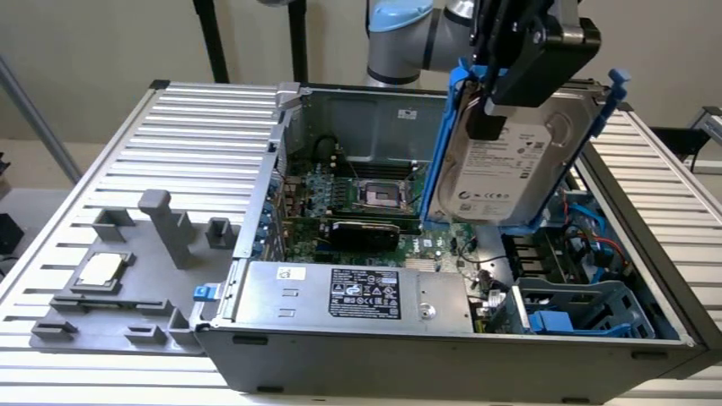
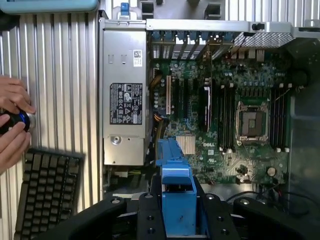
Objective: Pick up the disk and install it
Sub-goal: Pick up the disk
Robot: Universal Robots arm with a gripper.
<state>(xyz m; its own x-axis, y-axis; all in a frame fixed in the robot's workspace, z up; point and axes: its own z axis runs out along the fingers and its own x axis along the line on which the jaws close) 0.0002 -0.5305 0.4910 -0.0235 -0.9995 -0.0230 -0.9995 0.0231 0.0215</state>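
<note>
Closest to the wrist camera, the black gripper [image 2: 177, 212] is being seen with its fingers closed partway, and the blue frame of the disk [image 2: 175, 175] is being clamped between them. In the exterior view, the disk [image 1: 513, 169] is being held upright and slightly tilted in the air, label side toward the camera, directly beneath the gripper [image 1: 492, 118] (one finger is being pressed against the labelled face near the upper edge). It is being held above the open computer case [image 1: 451, 359], toward the exterior view's right, clear of the circuit board [image 1: 361, 190]. A blue drive cage [image 1: 587, 309] is sitting in the near corner of the case on that side, and a long silver box [image 1: 350, 296] with a black-and-white label is lying along the near wall.

The case is being supported by a ribbed metal table [image 1: 203, 118]. At the exterior view's left, a grey tray [image 1: 113, 306] is resting on the table with a small square chip [image 1: 100, 269] in it. In the wrist view, a black keyboard [image 2: 47, 195] is lying on the table beside the case, and a small dark object [image 2: 17, 120] with a blue spot is being held by a person's hands [image 2: 12, 145]. A plain pale wall [image 1: 101, 42] is showing behind the table.
</note>
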